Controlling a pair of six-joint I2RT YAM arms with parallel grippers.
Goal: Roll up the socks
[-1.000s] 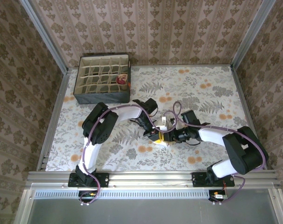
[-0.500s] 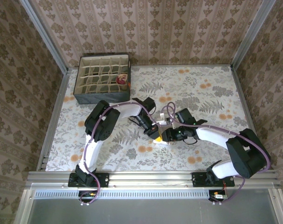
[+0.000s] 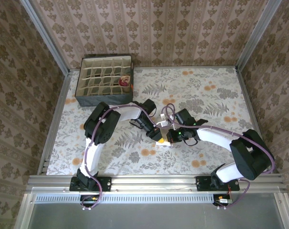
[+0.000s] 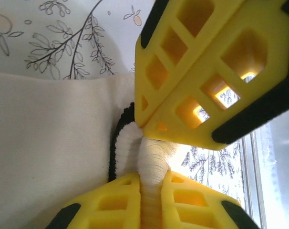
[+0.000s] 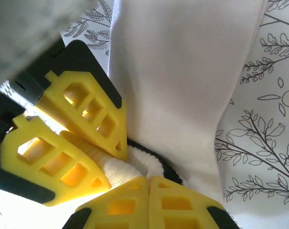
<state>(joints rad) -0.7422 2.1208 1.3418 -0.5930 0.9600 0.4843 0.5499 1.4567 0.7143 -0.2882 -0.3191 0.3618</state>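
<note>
**Desk:** Top external, what do you have?

**Operator:** My left gripper (image 3: 157, 135) and right gripper (image 3: 169, 139) meet tip to tip at mid-table on the floral cloth (image 3: 206, 95), well apart from the divided box (image 3: 102, 99).

**Desk:** Left wrist?

**Operator:** The cream sock (image 4: 49, 143) is held over the floral cloth, with a dark stripe (image 4: 114, 148) at its bunched cuff. My left jaws are nearly closed, clamping the ribbed cuff between them.

**Desk:** Right wrist?

**Operator:** My right fingers (image 5: 182, 205) are pressed together. Their tips nip the same bunched cuff, just beside the left pair. The sock's body runs up and away.
</note>
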